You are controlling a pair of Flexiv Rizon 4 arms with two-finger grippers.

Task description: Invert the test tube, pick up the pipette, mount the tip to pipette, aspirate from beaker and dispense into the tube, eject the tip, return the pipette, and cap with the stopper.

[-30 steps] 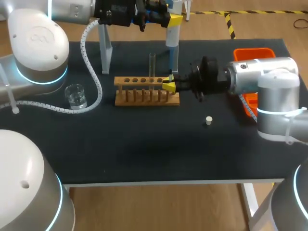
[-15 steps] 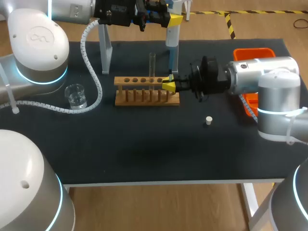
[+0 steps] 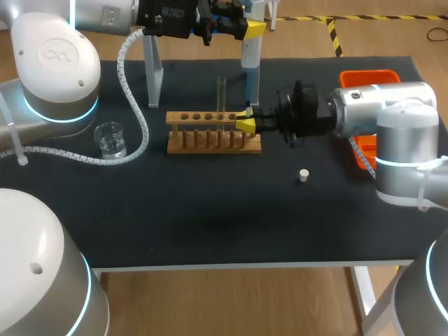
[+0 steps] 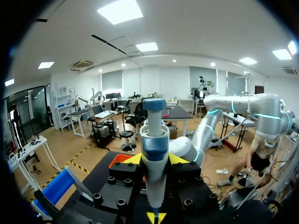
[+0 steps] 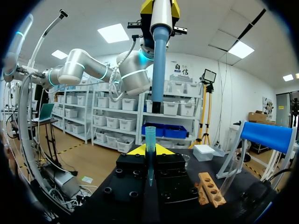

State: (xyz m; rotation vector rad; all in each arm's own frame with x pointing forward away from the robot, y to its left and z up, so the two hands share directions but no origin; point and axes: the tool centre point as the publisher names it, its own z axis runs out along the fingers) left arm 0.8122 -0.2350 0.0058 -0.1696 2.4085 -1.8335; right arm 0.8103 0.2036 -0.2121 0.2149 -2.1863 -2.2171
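Misalignment is risked: tip [image 5: 149, 140], pinched by right gripper [image 5: 149, 150], seems off-axis from pipette [image 4: 154, 154] clasped by left gripper [image 4: 155, 159].

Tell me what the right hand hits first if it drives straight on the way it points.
Probably nothing close. In the right wrist view the rack sits beside and below the right hand, not ahead; the pipette hangs above the tip it holds. Depth is unclear in the head view.
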